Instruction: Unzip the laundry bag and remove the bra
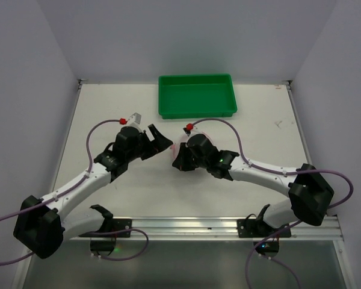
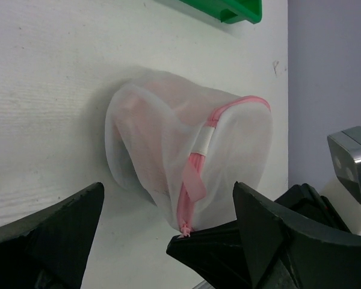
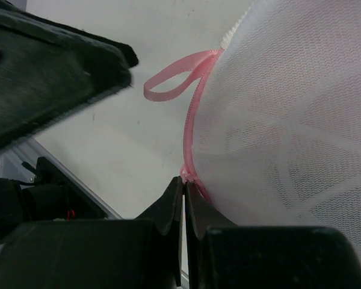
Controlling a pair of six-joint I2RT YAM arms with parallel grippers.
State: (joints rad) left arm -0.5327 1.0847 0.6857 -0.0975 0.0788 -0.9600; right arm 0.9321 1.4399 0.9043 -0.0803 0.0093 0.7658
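The laundry bag, a white mesh pouch with a pink zip, is held up over the table by my right gripper. It is mostly hidden in the top view. A pale pink shape shows dimly through the mesh; the bra itself cannot be made out. My right gripper is shut on the pink zip pull at the bag's near end, and also shows in the top view. A pink fabric loop hangs off the zip. My left gripper is wide open just short of the bag, empty; in the top view it is left of the bag.
A green rectangular tray stands at the back of the white table, behind the bag; its corner shows in the left wrist view. A metal rail runs along the near edge. Grey walls close in both sides.
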